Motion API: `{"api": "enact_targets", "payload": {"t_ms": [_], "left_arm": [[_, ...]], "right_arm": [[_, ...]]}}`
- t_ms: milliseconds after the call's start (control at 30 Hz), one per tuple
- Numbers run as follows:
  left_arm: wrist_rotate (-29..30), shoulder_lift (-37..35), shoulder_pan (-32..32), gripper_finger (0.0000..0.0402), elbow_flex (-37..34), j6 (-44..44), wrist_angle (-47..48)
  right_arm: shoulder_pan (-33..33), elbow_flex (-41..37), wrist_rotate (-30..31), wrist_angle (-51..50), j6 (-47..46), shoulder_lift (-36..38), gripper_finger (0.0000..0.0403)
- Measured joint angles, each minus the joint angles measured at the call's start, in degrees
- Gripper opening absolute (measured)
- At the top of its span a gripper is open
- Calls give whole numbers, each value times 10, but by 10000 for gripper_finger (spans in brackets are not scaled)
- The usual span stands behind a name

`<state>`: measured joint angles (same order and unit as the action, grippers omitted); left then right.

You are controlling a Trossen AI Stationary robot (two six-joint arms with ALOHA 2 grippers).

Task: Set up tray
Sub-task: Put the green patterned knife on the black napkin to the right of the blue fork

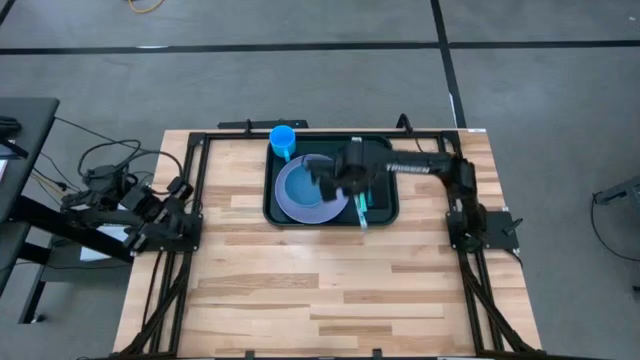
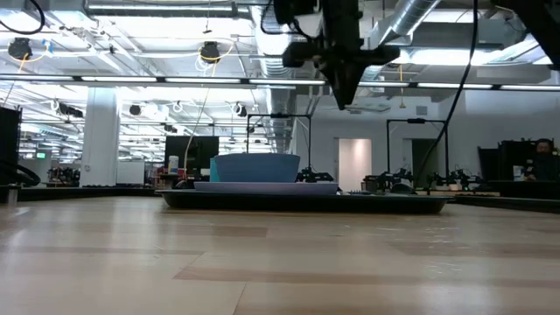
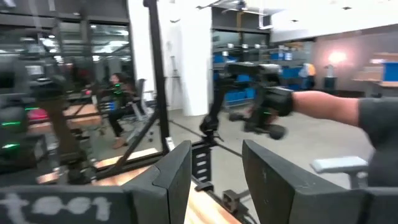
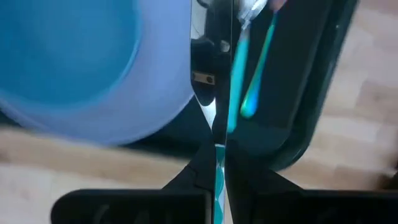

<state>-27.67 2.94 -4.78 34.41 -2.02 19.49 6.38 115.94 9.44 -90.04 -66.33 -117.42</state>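
I have the tray (image 1: 380, 212) at the far middle of the bench (image 1: 300, 290), already carrying a lavender plate (image 1: 290, 205) with a blue bowl (image 1: 305, 186) on it, teal utensils (image 1: 361, 208) beside the plate, and a blue cup (image 1: 283, 140) at its far left corner. My right pincer (image 1: 340, 185) hangs above the plate, shut on a thin teal utensil (image 4: 218, 180) (which kind, I cannot tell). The tray looks stiff, light and slick; I would grip its raised rim. The left pincer (image 3: 214, 180) waits part open and empty at the bench's left edge, clear of everything.
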Motion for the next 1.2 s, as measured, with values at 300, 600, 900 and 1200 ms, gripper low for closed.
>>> {"api": "enact_targets", "payload": {"t_ms": [300, 600, 900, 1200], "left_arm": [[-3, 0, 0, 133, 0, 8, 8], [-2, 0, 0, 133, 0, 30, 33], [9, 0, 0, 133, 0, 37, 45], [21, 0, 0, 133, 0, 42, 55]], "right_arm": [[140, -14, 10, 12, 97, 1, 9], [238, -175, -61, 131, 149, 1, 9], [276, -262, -79, 210, 169, 2, 11], [285, -324, -89, 261, 166, 3, 11]]}}
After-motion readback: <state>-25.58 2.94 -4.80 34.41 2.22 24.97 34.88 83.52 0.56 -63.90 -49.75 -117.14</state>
